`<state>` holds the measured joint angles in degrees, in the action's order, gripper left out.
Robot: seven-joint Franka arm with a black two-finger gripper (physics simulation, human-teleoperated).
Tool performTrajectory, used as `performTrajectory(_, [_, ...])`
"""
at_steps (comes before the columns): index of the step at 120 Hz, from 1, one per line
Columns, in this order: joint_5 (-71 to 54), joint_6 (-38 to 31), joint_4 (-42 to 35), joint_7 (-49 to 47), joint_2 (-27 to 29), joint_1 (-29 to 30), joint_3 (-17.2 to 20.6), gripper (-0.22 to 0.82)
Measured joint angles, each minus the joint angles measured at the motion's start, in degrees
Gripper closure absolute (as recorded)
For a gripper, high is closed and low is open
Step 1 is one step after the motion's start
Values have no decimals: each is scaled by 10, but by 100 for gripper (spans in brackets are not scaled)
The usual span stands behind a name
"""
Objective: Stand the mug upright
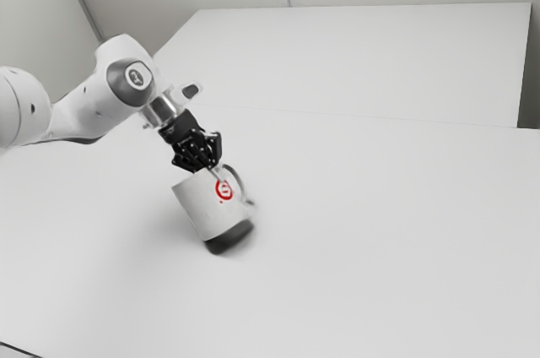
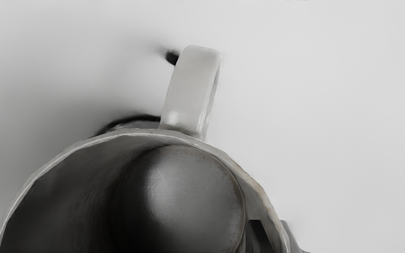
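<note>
In the exterior view my gripper [image 1: 213, 172] reaches down to the rim of the white mug [image 1: 205, 206], beside the red logo. The mug leans, with its mouth toward the hand and its dark base low and toward the exterior view's right; whether the base touches the table I cannot tell. From the wrist view I look into the mug's open mouth, past the mug's handle [image 2: 193, 88]. There the gripper [image 2: 275, 237] is shut on the mug's wall, one finger inside and the other outside.
The white table [image 1: 380, 231] spreads around the mug. Behind it a second pale surface [image 1: 363, 58] reaches toward the wall. A dark thin line crosses the exterior view's lower left corner.
</note>
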<state>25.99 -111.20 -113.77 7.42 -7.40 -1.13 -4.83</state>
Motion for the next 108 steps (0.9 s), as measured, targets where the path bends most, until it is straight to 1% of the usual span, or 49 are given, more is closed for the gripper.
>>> performTrajectory(15, [-114,-47,1,-9,2,-12,15,78])
performTrajectory(30, [-177,-84,-1,-19,8,-13,23,78])
performTrajectory(50, [-206,-126,-15,-33,9,-14,24,78])
performTrajectory(84, [-215,-191,-51,-71,8,-23,24,78])
performTrajectory(102, [-217,-190,-50,-86,14,-33,28,45])
performTrajectory(108, [-218,-189,-50,-90,21,-34,28,36])
